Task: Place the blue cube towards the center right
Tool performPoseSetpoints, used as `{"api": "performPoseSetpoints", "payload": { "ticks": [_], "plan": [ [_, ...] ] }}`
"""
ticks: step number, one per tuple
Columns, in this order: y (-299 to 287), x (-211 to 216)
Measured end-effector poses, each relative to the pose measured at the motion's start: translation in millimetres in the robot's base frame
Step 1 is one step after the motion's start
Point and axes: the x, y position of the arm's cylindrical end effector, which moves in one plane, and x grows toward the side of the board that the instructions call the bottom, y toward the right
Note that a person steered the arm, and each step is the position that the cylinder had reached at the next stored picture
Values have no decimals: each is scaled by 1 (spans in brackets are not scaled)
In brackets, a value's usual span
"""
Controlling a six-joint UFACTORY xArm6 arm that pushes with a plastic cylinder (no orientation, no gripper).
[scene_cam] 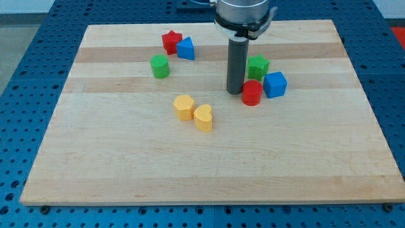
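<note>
wooden board (190,164), blue perforated table (25,63)

Your tip (235,92) stands on the wooden board (126,171), just left of the red cylinder (252,92), which touches the blue cube (275,84); a green star block (257,66) sits just above them. At upper left you see a red star block (171,42) touching a blue triangular block (186,49), with a green cylinder (160,66) below. Near centre, a yellow hexagonal block (184,107) touches a yellow heart block (203,118).

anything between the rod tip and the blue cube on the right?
Yes: in the camera view, the red cylinder block sits between my tip and the blue cube, close beside both. The green star-shaped block lies just above that line.
</note>
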Motion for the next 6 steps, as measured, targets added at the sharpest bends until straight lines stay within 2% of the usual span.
{"api": "performPoseSetpoints", "payload": {
  "ticks": [6],
  "plan": [
    [85,1]
  ]
}}
